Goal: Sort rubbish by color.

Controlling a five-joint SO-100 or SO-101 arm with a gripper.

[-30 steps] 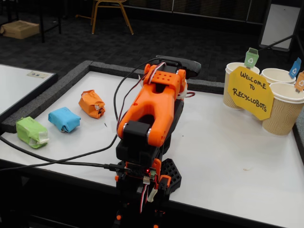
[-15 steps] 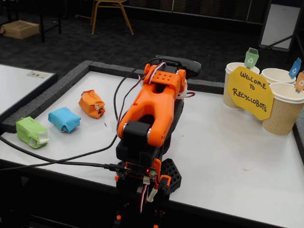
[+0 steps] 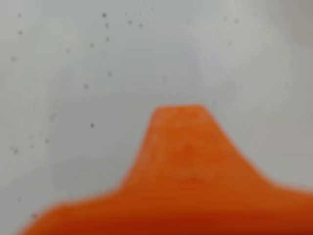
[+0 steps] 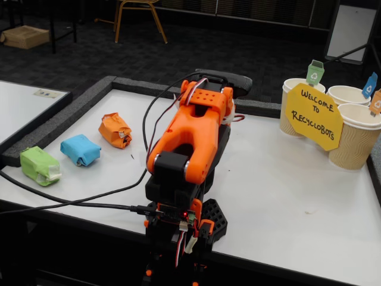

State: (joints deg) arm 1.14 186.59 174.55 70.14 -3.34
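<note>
Three rubbish lumps — orange [image 4: 115,130], blue [image 4: 80,149], green [image 4: 39,165] — three paper cups [image 4: 355,138], one sign [image 4: 313,116].

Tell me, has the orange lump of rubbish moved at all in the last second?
No. In the fixed view the orange lump sits in the same spot beside the blue lump, equally far from the table's grey border.

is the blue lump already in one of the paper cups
No, the blue lump lies on the table between the green lump and orange lump.
</note>
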